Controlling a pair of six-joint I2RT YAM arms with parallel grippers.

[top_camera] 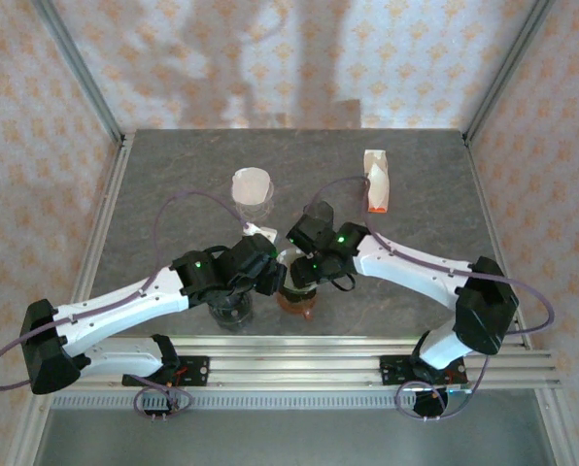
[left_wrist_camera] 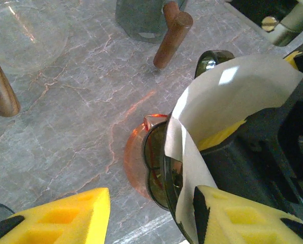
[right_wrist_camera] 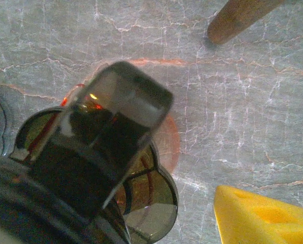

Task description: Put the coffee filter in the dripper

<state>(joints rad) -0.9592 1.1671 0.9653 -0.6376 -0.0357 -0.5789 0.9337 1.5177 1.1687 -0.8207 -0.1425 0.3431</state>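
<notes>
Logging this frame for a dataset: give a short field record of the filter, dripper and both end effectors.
dripper: dark glass, orange base, upright
filter: white paper, curled, hanging at the dripper's rim
left end effector: open, fingers wide apart, above dripper
right end effector: at dripper; open or shut unclear
also there: clear dripper, filter pack, both farther back

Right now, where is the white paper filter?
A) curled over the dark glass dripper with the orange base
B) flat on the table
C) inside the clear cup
A: the white paper filter curls right above the dark glass dripper with the orange base.
</notes>
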